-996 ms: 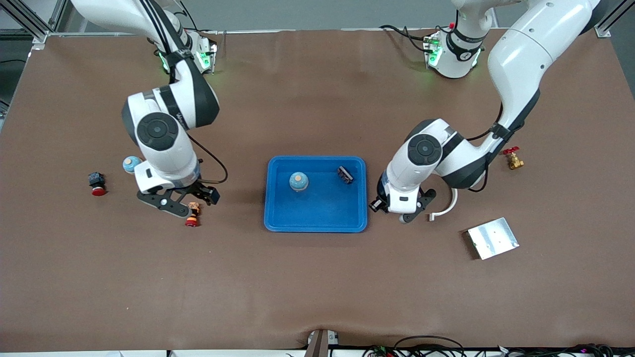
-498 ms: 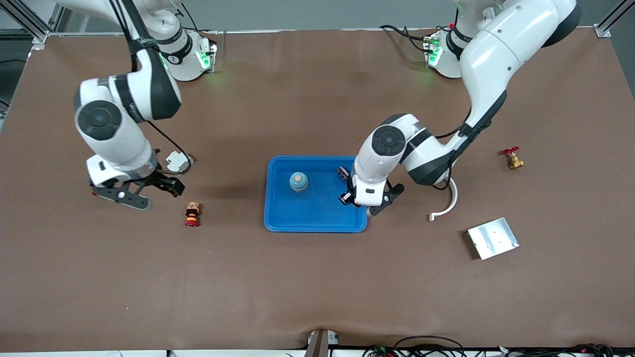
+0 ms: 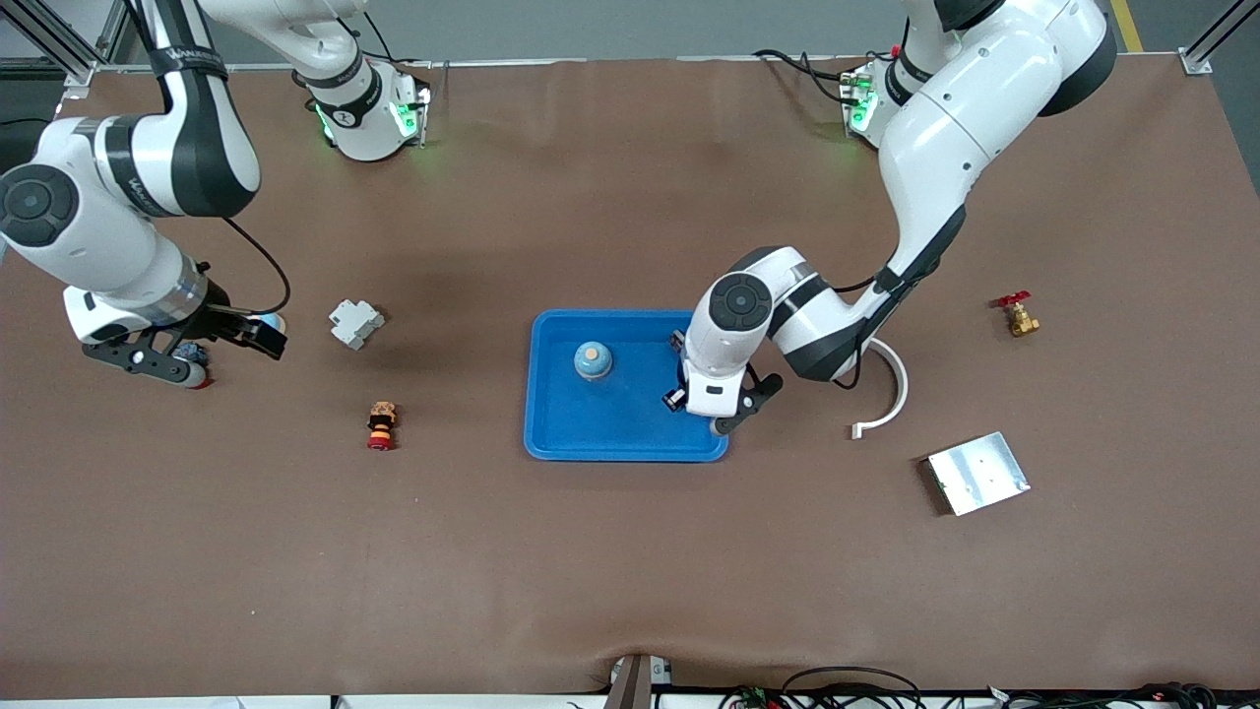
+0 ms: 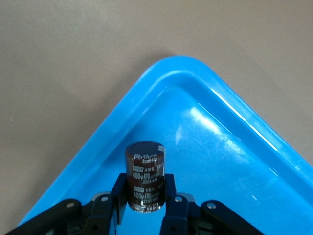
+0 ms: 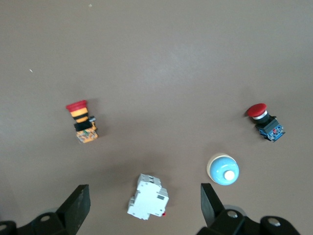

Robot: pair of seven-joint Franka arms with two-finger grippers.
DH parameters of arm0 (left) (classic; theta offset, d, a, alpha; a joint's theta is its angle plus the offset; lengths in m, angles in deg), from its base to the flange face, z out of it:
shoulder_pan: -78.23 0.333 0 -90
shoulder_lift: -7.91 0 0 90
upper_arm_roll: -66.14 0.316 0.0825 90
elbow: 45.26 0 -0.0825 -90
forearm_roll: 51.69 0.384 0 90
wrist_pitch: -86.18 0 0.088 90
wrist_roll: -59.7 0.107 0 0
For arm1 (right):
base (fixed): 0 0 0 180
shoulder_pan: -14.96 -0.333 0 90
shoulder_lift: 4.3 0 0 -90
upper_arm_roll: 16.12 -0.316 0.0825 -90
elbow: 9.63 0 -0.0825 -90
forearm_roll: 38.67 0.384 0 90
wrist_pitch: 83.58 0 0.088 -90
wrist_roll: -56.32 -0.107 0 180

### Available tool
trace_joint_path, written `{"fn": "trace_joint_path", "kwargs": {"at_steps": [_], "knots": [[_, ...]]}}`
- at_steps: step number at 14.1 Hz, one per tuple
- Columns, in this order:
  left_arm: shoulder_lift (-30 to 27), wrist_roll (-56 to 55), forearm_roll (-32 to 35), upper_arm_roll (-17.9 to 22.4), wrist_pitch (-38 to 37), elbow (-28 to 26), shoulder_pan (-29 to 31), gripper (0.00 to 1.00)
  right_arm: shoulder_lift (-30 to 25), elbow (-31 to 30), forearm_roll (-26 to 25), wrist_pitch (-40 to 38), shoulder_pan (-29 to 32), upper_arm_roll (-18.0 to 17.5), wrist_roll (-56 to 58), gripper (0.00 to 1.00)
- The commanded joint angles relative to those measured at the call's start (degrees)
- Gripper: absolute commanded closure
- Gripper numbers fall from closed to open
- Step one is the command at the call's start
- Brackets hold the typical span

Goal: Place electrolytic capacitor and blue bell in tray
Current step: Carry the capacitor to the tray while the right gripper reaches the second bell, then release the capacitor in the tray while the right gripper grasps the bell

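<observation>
The bright-blue tray (image 3: 610,423) lies mid-table. A blue bell (image 3: 593,360) with a tan top stands in it. My left gripper (image 3: 699,412) is over the tray's corner toward the left arm's end, shut on the dark brown electrolytic capacitor (image 4: 145,176), held on its side between the fingers (image 4: 145,205) above the tray floor (image 4: 220,161). My right gripper (image 3: 215,353) is open and empty, over the table at the right arm's end. A second, light-blue bell (image 5: 223,170) stands on the table there, mostly hidden by that gripper in the front view (image 3: 273,320).
A small black part (image 3: 677,341) lies in the tray. A white circuit breaker (image 3: 355,323), an orange-red stop button (image 3: 381,425) and a red push button (image 5: 264,120) lie toward the right arm's end. A white curved piece (image 3: 891,394), silver plate (image 3: 977,473) and brass valve (image 3: 1016,315) lie toward the left arm's end.
My left gripper carried the capacitor from beside the tray to over its corner. My right arm swung away from the tray toward its end of the table, uncovering the breaker.
</observation>
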Motion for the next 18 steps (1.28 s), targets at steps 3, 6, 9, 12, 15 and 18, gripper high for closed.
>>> {"fn": "trace_joint_path", "kwargs": {"at_steps": [3,6,9,12,15,18], "knots": [[3.35,0.25,-0.87,1.76,-0.05,4.56,-2.77,0.95,-7.22,-7.89,1.16,2.54,5.67,-0.92,9.05,0.0],[3.44,0.08,-1.05,5.28,0.04,4.92,-5.67,0.94,-9.59,-14.64,1.16,9.38,9.01,-0.83,14.25,0.0],[3.44,0.08,-1.05,5.37,0.04,5.0,-5.77,0.93,-11.01,-19.58,1.16,13.43,11.03,-0.83,16.35,0.0],[3.44,0.08,-1.05,5.37,0.13,5.0,-5.77,0.86,-11.01,-24.67,1.25,19.92,12.79,-0.74,18.03,0.0],[3.44,0.16,-0.96,5.37,0.13,5.0,-5.85,0.0,-10.31,-28.28,1.25,26.17,13.23,-0.39,18.12,0.0],[3.35,-0.01,-1.05,5.37,0.13,4.92,-5.85,0.0,-8.55,-28.91,1.25,28.21,14.2,-0.39,18.21,0.0]]}}
